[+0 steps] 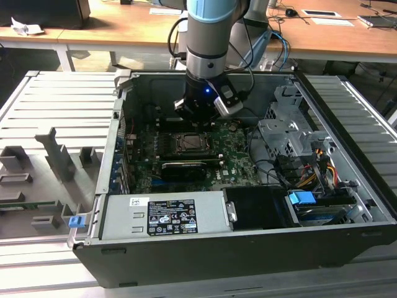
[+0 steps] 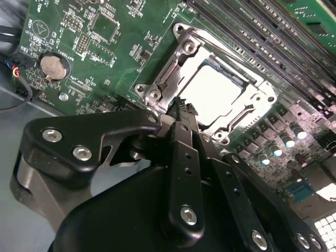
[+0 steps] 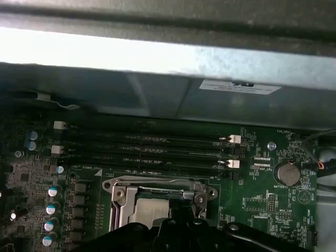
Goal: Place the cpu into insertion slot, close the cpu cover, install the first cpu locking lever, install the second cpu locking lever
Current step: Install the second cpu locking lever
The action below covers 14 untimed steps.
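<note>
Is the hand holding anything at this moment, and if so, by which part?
Nothing is held. The hand is shut with nothing between its fingertips, which sit at the edge of the cpu cover, closed over the cpu.

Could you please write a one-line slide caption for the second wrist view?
Gripper poised at the edge of the cpu cover, lying closed over the seated cpu.

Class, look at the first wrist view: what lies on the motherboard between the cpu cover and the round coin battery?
Bare green board with small components lies between the cpu cover and the coin battery in the first wrist view.
</note>
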Motion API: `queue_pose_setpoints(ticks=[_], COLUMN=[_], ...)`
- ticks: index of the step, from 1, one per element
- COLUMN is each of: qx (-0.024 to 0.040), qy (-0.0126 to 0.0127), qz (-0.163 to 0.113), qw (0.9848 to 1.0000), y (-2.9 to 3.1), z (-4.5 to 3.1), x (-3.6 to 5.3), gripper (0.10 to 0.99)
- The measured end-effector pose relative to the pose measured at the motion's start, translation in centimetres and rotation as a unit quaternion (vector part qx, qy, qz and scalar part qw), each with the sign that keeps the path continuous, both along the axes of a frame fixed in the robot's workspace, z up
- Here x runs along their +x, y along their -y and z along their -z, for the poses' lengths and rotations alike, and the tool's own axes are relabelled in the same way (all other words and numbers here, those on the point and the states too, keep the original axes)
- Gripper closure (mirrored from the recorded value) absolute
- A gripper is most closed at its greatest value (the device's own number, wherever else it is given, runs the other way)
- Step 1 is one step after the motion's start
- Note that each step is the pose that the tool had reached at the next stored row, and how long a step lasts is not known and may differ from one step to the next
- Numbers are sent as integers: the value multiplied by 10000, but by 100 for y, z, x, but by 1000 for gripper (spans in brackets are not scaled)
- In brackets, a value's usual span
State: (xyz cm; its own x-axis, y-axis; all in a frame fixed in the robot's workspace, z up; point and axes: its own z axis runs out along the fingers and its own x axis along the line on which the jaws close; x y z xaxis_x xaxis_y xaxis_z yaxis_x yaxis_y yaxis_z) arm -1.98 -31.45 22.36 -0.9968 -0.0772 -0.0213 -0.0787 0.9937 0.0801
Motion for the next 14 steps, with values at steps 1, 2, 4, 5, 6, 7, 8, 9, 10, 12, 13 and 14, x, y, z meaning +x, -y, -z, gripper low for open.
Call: queue_pose_setpoints(ticks=[1, 2, 4, 5, 6, 7, 8, 9, 10, 12, 13, 14], qx=[-1, -1, 0, 1, 0, -1, -1, 0, 0, -1, -1, -1], qy=[-1, -2, -6, -6, -7, -7, -7, -6, -6, -6, -6, -6], qz=[1, 1, 0, 0, -1, 0, 0, 0, 1, 0, 0, 1], qw=[10000, 10000, 10000, 10000, 10000, 10000, 10000, 10000, 10000, 10000, 10000, 10000], y=[3, 4, 6, 8, 17, 26, 47, 69, 90, 121, 129, 140], z=[-18, -45, -70, -69, -70, -70, -70, -70, -70, -70, -73, -94], x=[-1, 0, 0, 0, 0, 0, -1, -2, -3, -4, -4, -4], gripper=[980, 980, 980, 980, 980, 980, 980, 980, 980, 980, 980, 980])
